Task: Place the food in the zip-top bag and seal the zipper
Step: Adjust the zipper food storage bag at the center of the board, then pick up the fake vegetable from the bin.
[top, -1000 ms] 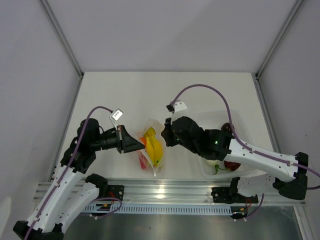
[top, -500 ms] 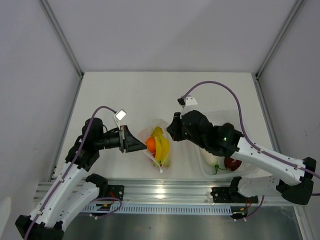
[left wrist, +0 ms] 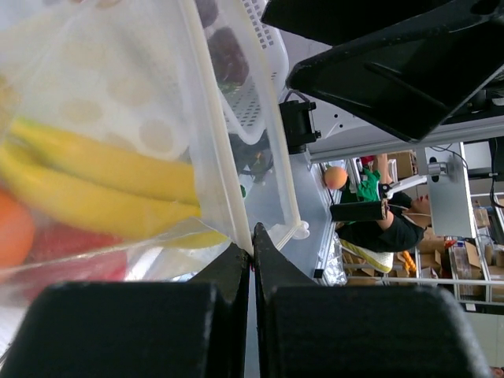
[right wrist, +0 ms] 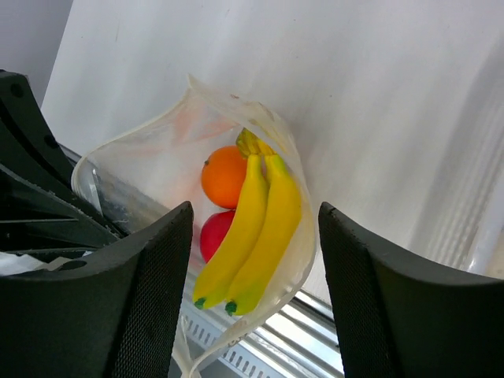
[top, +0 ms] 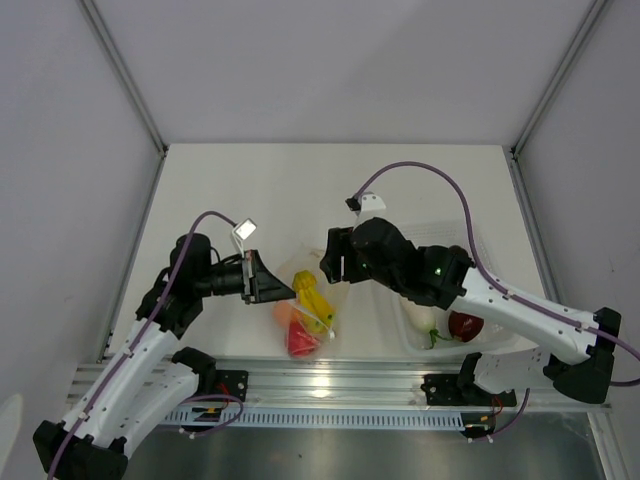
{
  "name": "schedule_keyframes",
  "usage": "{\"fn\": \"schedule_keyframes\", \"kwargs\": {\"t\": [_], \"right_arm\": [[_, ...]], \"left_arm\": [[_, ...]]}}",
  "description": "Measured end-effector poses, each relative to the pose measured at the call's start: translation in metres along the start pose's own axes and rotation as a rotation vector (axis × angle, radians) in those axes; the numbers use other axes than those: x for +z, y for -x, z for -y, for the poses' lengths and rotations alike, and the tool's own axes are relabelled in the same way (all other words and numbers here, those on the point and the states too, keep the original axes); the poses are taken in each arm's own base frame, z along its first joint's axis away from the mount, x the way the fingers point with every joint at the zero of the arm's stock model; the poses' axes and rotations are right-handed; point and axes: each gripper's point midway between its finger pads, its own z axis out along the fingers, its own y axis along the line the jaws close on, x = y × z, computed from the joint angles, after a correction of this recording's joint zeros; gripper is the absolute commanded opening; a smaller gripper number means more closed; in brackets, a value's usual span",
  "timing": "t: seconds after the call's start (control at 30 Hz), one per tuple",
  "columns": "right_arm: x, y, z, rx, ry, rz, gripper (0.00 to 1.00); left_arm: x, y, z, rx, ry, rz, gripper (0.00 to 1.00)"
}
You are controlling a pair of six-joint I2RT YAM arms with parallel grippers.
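A white perforated plastic basket (top: 497,252) sits at the white counter's (top: 290,190) near right corner; a metal rail (top: 330,384) lines its near edge.

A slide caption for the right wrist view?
Open right gripper facing the zip-top bag holding banana bunch, orange ball, red fruit.

Bright, even overhead light, faint shadows on the table (top: 300,190) beneath the left gripper (left wrist: 252,256). Glare flashes off the metal rail (top: 320,390). Up close, its fingers (left wrist: 331,331) blur dark, zip-top bag (left wrist: 102,102) milky.
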Motion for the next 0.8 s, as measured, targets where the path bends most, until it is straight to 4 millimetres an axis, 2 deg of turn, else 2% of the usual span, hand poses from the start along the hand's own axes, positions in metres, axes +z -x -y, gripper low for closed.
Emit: {"fn": "schedule_keyframes", "kwargs": {"t": [0.13, 0.23, 0.3, 0.37, 0.47, 0.53, 0.6, 0.7, 0.77, 0.8], "right_arm": [[-0.014, 0.011, 0.003, 0.014, -0.018, 0.017, 0.71], [-0.038, 0.022, 0.019, 0.049, -0.063, 0.058, 0.81], [-0.057, 0.031, 0.041, 0.09, -0.113, 0.095, 0.87], [-0.073, 0.04, 0.068, 0.145, -0.181, 0.133, 0.88], [-0.085, 0.047, 0.124, 0.252, -0.327, 0.171, 0.89], [-0.085, 0.032, 0.161, 0.304, -0.432, 0.141, 0.9], [-0.077, 0.007, 0.183, 0.324, -0.506, 0.067, 0.9], [-0.06, -0.039, 0.204, 0.337, -0.585, -0.084, 0.89], [-0.053, -0.07, 0.211, 0.348, -0.604, -0.183, 0.87], [-0.053, -0.076, 0.211, 0.351, -0.603, -0.201, 0.87]], "left_arm": [[0.0, 0.003, 0.004, 0.0, -0.003, 0.003, 0.01], [0.0, 0.005, 0.006, 0.004, -0.005, 0.005, 0.01], [-0.001, 0.006, 0.007, 0.007, -0.007, 0.007, 0.01], [-0.001, 0.007, 0.008, 0.01, -0.008, 0.008, 0.01], [-0.001, 0.008, 0.01, 0.014, -0.011, 0.011, 0.01], [-0.002, 0.008, 0.011, 0.017, -0.012, 0.012, 0.01], [-0.002, 0.009, 0.011, 0.017, -0.012, 0.013, 0.0], [-0.002, 0.009, 0.011, 0.017, -0.012, 0.013, 0.01], [-0.002, 0.008, 0.011, 0.016, -0.011, 0.012, 0.01], [-0.002, 0.008, 0.011, 0.016, -0.011, 0.011, 0.01]]}}
